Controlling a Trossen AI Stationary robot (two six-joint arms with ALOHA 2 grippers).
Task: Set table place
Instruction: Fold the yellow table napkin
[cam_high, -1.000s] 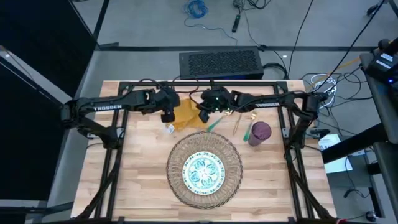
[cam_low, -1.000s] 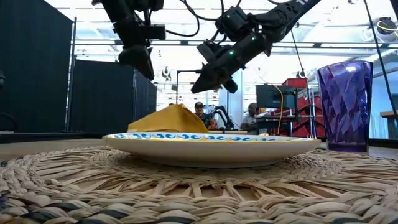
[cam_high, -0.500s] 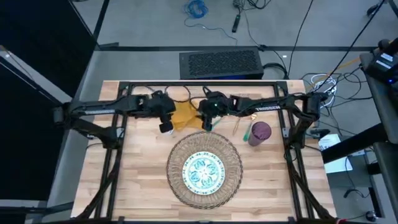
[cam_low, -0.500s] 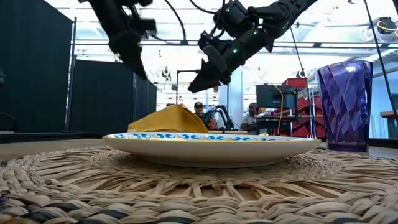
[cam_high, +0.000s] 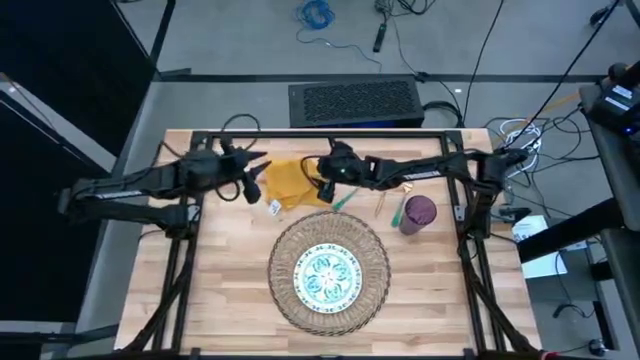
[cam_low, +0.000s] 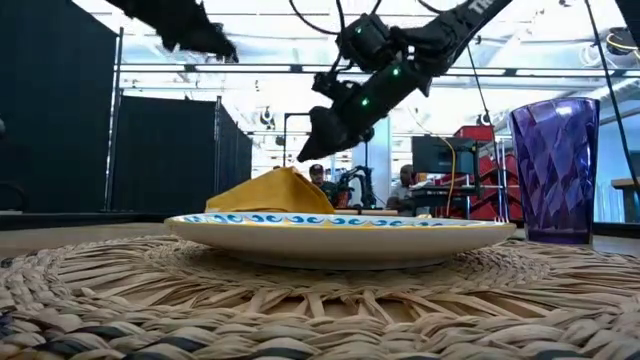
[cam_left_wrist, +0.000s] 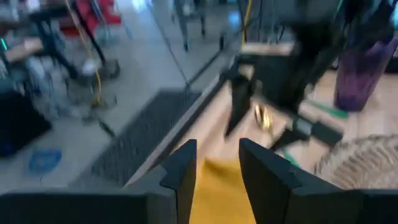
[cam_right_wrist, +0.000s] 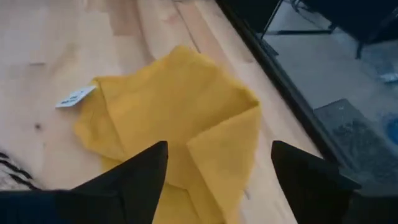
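The mustard-yellow napkin (cam_high: 288, 180) (cam_right_wrist: 180, 118) lies rumpled, with a corner folded over, on the table (cam_high: 220, 290) at the far middle; a white label (cam_high: 273, 207) pokes out at its near edge. My right gripper (cam_high: 325, 188) (cam_right_wrist: 221, 180) hovers open just above the napkin's right side, touching nothing. My left gripper (cam_high: 252, 182) (cam_left_wrist: 214, 165) is open, raised to the napkin's left. The woven mat (cam_high: 328, 270) carries the patterned plate (cam_high: 326, 275). The purple cup (cam_high: 418, 213) stands to the right, with cutlery (cam_high: 345, 200) between it and the napkin.
More cutlery, one green-handled piece (cam_high: 396, 210) and a gold piece (cam_high: 382, 200), lies left of the cup. A black frame (cam_high: 330, 135) runs along the table's far edge. Bare wood lies left and right of the mat. People sit in the room beyond (cam_low: 405, 185).
My left gripper has pulled back toward the table's left edge and risen, away from the napkin. My right gripper has shifted slightly left over the napkin and opened. The napkin lies where it was.
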